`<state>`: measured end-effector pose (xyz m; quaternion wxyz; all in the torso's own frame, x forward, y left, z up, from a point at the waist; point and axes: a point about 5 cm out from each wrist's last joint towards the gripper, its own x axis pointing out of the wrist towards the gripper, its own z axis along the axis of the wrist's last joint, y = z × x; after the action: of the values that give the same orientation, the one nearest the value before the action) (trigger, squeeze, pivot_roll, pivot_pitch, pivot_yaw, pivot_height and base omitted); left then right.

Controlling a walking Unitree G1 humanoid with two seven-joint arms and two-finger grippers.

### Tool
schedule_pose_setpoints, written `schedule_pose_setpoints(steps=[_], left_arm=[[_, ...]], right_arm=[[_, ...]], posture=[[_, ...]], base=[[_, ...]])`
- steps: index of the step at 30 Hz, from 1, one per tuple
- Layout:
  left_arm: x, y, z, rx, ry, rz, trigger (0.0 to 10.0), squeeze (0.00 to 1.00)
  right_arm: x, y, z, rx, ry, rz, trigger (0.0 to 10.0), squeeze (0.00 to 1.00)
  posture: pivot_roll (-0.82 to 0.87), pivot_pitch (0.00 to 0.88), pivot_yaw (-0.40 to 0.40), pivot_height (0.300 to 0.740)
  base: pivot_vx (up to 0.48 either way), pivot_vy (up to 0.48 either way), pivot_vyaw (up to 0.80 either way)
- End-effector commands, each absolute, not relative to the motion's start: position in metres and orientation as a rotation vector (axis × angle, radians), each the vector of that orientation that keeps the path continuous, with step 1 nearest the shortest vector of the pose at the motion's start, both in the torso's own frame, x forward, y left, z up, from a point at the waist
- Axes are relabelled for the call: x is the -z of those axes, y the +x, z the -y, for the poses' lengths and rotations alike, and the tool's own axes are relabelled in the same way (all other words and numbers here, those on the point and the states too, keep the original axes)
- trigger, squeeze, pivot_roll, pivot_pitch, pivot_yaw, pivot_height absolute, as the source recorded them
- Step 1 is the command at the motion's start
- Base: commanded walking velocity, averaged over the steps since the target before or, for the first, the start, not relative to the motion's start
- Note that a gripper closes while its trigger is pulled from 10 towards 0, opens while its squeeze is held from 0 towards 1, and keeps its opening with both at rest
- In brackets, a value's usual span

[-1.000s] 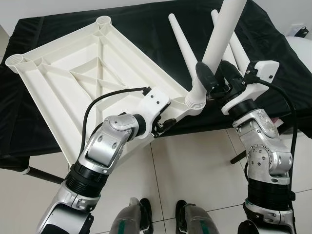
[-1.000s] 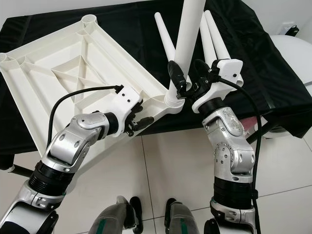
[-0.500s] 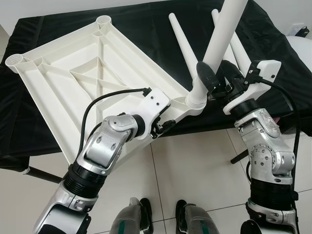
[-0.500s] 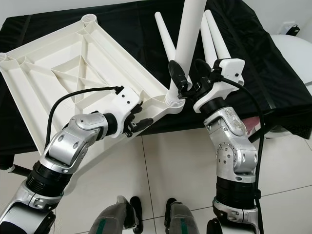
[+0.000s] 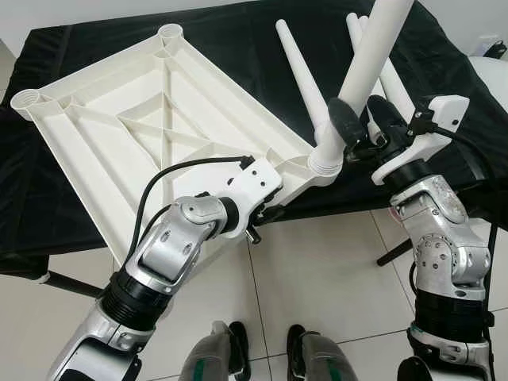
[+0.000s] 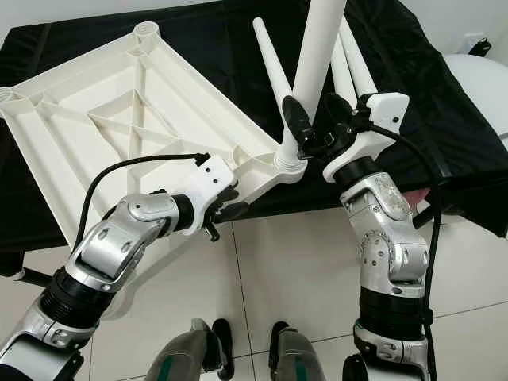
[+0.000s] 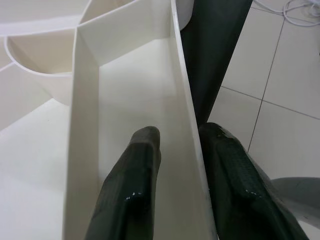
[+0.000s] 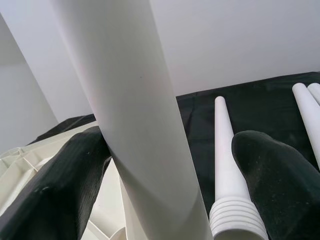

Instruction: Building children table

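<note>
A white plastic table top (image 5: 159, 119) lies upside down on a black-covered table (image 5: 238, 32), ribs facing up. One white leg (image 5: 369, 55) stands tilted in the near right corner socket (image 5: 325, 163). My right gripper (image 5: 365, 127) is open around this leg just above the socket. In the right wrist view one finger (image 8: 60, 195) touches the leg (image 8: 135, 100), while the other stands apart. My left gripper (image 5: 260, 222) is open astride the table top's near rim (image 7: 187, 125), with one finger (image 7: 135, 170) inside the channel.
Spare white legs (image 5: 298, 63) (image 5: 393, 79) lie on the black cloth behind the right gripper. The table top's near edge overhangs the cloth table above the tiled floor (image 5: 317, 278). A white rounded object (image 6: 476, 87) sits at the far right. My feet (image 5: 230, 349) are below.
The right gripper and the standing leg have shifted a little to the right, and the socket corner went with them. The left gripper has slid back along the rim, away from the corner.
</note>
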<state>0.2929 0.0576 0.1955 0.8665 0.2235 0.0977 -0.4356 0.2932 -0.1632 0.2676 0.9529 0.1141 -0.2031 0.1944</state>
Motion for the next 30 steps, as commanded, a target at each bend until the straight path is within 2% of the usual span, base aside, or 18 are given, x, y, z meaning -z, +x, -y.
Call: schedule_pose_setpoints(steps=[1, 2, 6, 7, 8, 9, 18, 22, 30], left_arm=[[-0.189, 0.292, -0.062, 0.902, 0.495, -0.236, 9.1, 0.00], [-0.188, 0.292, -0.063, 0.899, 0.490, -0.239, 0.0, 0.00], [-0.188, 0.292, -0.064, 0.890, 0.485, -0.241, 0.0, 0.00], [-0.189, 0.293, -0.065, 0.886, 0.486, -0.240, 0.4, 0.00], [-0.189, 0.293, -0.065, 0.884, 0.486, -0.239, 2.8, 0.00], [-0.189, 0.294, -0.065, 0.880, 0.490, -0.239, 10.0, 0.00], [-0.189, 0.295, -0.065, 0.874, 0.490, -0.243, 10.0, 0.00], [-0.190, 0.297, -0.065, 0.864, 0.489, -0.241, 10.0, 0.00], [-0.192, 0.300, -0.068, 0.840, 0.481, -0.239, 10.0, 0.00]], right_arm=[[-0.276, 0.289, 0.170, -0.371, 0.234, 0.456, 10.0, 0.00], [-0.277, 0.289, 0.171, -0.373, 0.235, 0.460, 10.0, 0.00], [-0.279, 0.288, 0.170, -0.378, 0.235, 0.466, 10.0, 0.00], [-0.279, 0.288, 0.170, -0.381, 0.230, 0.465, 10.0, 0.00], [-0.279, 0.288, 0.169, -0.384, 0.221, 0.462, 10.0, 0.00], [-0.278, 0.287, 0.169, -0.396, 0.189, 0.453, 10.0, 0.00], [-0.274, 0.283, 0.173, -0.433, 0.115, 0.419, 10.0, 0.00], [-0.263, 0.275, 0.166, -0.568, 0.019, 0.330, 10.0, 0.00], [-0.256, 0.271, 0.169, -0.588, -0.002, 0.289, 10.0, 0.00]], posture=[[-0.12, 0.218, 0.068, 0.740], [-0.11, 0.216, 0.068, 0.740], [-0.11, 0.214, 0.068, 0.740], [-0.11, 0.214, 0.068, 0.740], [-0.11, 0.214, 0.066, 0.740], [-0.11, 0.213, 0.066, 0.740], [-0.12, 0.215, 0.067, 0.740], [-0.12, 0.221, 0.068, 0.740], [-0.12, 0.228, 0.069, 0.740]], base=[[0.000, 0.000, 0.00], [0.000, 0.000, 0.00], [0.000, 0.000, 0.00], [0.000, 0.000, 0.00], [0.000, 0.000, 0.00], [0.000, 0.000, 0.00], [0.000, 0.000, 0.00], [0.000, 0.000, 0.00], [0.000, 0.000, 0.00]])
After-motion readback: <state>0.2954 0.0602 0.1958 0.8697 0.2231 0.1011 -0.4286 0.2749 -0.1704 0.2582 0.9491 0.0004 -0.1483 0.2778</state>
